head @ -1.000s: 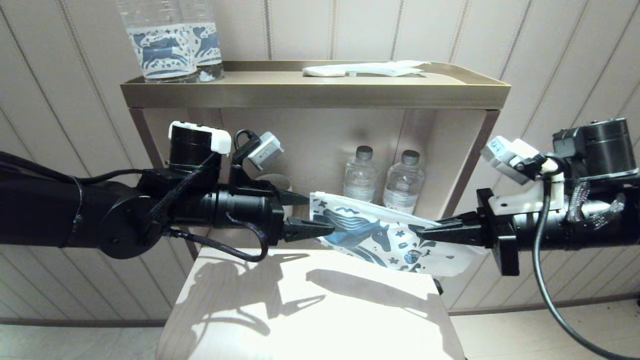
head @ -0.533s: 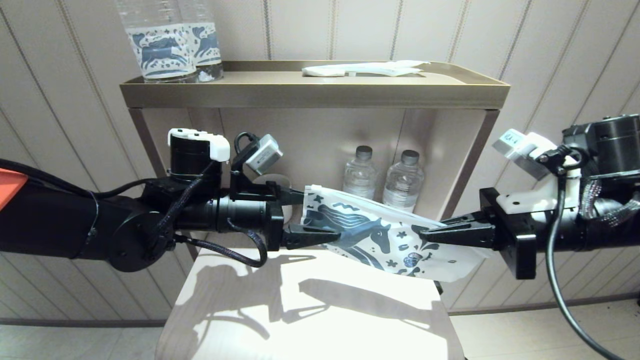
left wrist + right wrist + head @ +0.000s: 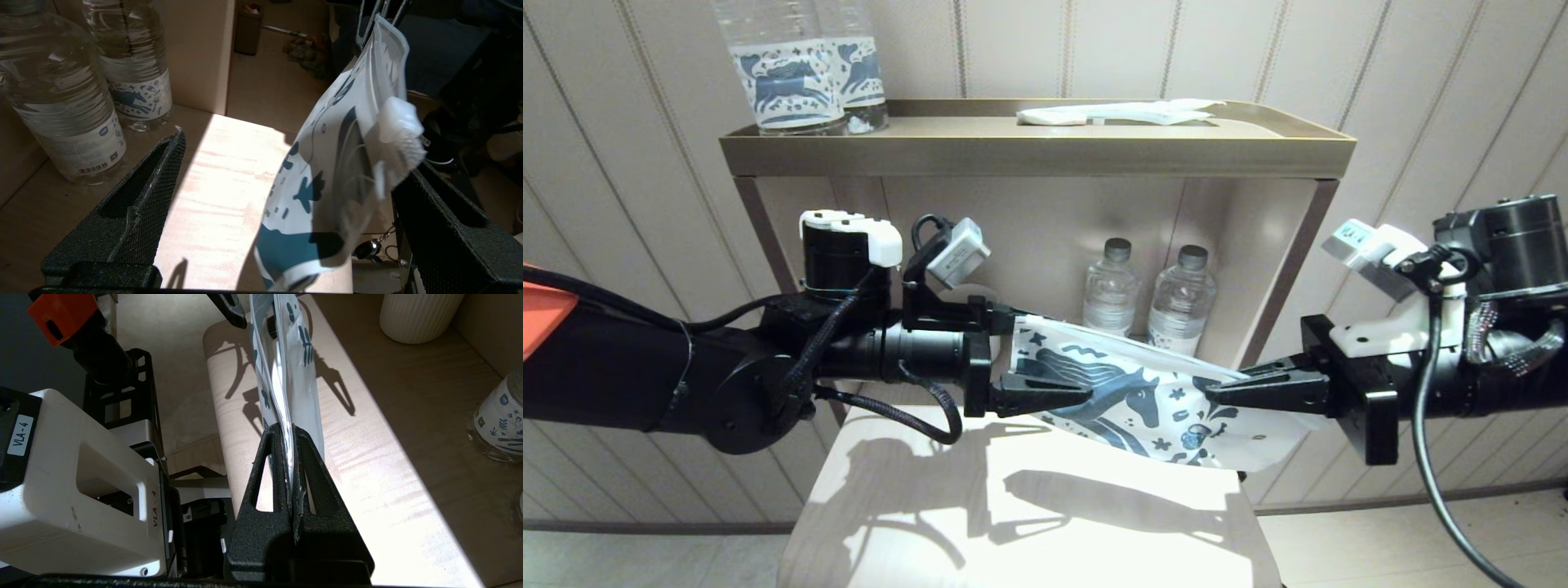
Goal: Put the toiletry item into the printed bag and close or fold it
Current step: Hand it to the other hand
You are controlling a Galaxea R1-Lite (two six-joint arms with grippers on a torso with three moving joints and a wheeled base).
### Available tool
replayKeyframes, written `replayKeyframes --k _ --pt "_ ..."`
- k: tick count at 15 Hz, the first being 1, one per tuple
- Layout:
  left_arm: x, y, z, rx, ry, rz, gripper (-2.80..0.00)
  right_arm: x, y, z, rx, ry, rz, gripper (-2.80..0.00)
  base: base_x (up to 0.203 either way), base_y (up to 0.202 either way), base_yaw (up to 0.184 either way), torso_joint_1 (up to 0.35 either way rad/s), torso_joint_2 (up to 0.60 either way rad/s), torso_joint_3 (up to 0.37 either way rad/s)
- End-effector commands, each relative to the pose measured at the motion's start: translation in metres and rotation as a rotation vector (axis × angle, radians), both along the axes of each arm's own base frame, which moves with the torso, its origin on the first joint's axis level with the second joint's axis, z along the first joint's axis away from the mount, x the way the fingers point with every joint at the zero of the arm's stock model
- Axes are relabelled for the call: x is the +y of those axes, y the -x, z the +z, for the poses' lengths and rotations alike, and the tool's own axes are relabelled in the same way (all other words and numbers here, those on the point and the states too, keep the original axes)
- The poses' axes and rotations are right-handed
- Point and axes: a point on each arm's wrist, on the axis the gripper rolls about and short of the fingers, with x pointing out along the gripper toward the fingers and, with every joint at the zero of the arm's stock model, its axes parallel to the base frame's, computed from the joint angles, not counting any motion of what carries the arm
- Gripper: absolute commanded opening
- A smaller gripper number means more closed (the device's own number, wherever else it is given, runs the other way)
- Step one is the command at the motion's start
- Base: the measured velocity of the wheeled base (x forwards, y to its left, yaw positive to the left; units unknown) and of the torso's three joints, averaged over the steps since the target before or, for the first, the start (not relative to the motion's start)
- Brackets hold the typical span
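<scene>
Left gripper (image 3: 1045, 359) widened over last second, now straddling printed bag (image 3: 1152, 400) end, nothing clamped. Right gripper (image 3: 1217, 390) pinched shut on bag above tabletop (image 3: 1029, 523). Toothbrush (image 3: 402, 134) seen inside; closing judged next.

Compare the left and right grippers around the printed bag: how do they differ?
The left gripper has its fingers spread wide with the printed bag loose between them; the right gripper is pinched shut on the bag's far end. Only the right carries it above the table. Both point inward, level, facing each other.
</scene>
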Motion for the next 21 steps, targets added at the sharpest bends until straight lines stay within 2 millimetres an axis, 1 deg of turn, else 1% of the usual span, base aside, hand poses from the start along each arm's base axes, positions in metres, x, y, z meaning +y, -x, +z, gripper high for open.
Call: replayKeyframes --k 1,4,6,9,11,13,14,21 --pt "-0.001 0.001 0.001 -0.005 0.005 -0.011 0.00 0.000 -0.001 -0.002 0.003 0.000 0.007 -2.80 0.000 0.000 0.000 0.000 0.00 0.000" --pt "-0.004 0.003 -0.001 -0.002 0.002 -0.021 0.00 0.000 0.000 -0.001 0.002 -0.001 0.009 -2.80 0.000 0.000 0.000 0.000 0.00 0.000" --pt "-0.009 0.006 -0.004 0.009 -0.004 -0.037 0.00 0.002 0.001 -0.001 0.003 -0.002 0.015 -2.80 0.000 0.000 0.000 0.000 0.00 0.000" --pt "-0.014 0.009 -0.003 0.000 0.007 -0.053 0.00 0.002 0.002 -0.001 0.003 -0.002 0.017 -2.80 0.000 0.000 0.000 0.000 0.00 0.000" --pt "-0.022 0.014 -0.006 0.002 0.005 -0.077 0.00 0.004 0.002 -0.002 0.007 0.000 0.023 -2.80 0.000 0.000 0.000 0.000 0.00 0.000" --pt "-0.024 0.016 -0.007 0.007 0.003 -0.081 0.00 0.004 0.002 -0.002 0.008 0.000 0.024 -2.80 0.000 0.000 0.000 0.000 0.00 0.000" --pt "-0.025 0.017 -0.009 0.012 0.000 -0.082 -2.80 0.004 0.001 -0.003 0.009 0.000 0.024 -2.80 0.000 0.000 0.000 0.000 0.00 0.000" --pt "-0.022 0.020 -0.005 0.004 0.005 -0.081 -2.80 0.004 0.001 -0.005 0.013 0.003 0.021 -2.80 0.000 0.000 0.000 0.000 0.00 0.000"
